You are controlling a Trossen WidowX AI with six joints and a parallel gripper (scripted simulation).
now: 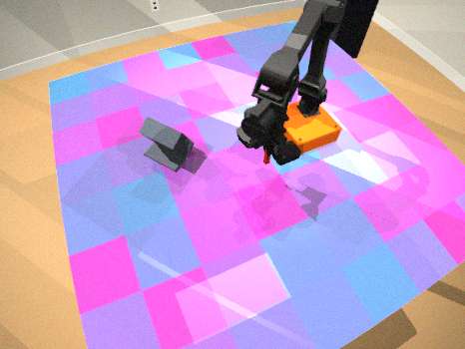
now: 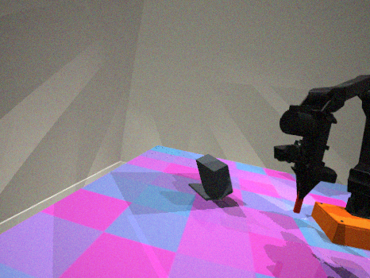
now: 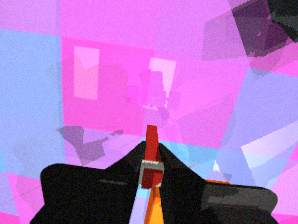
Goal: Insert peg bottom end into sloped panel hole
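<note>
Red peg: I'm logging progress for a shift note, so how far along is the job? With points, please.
Done: the red peg (image 1: 266, 156) (image 2: 297, 204) (image 3: 151, 137) is picked up, gripped between the jaws with its lower end sticking out below.
In hand: carrying it; it hangs well apart from the grey sloped panel (image 1: 166, 135) (image 2: 214, 180).
Left: lining it up with the hole, which no view clearly shows, pushing it in, letting go and moving away.

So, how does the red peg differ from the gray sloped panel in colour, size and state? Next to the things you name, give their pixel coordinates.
The red peg (image 1: 266, 156) (image 2: 297, 206) (image 3: 152, 137) is slim, while the gray panel (image 1: 167, 136) (image 2: 214, 179) is broad and bulky. The peg is held in the gripper's fingers; the panel is held by nothing.
</note>
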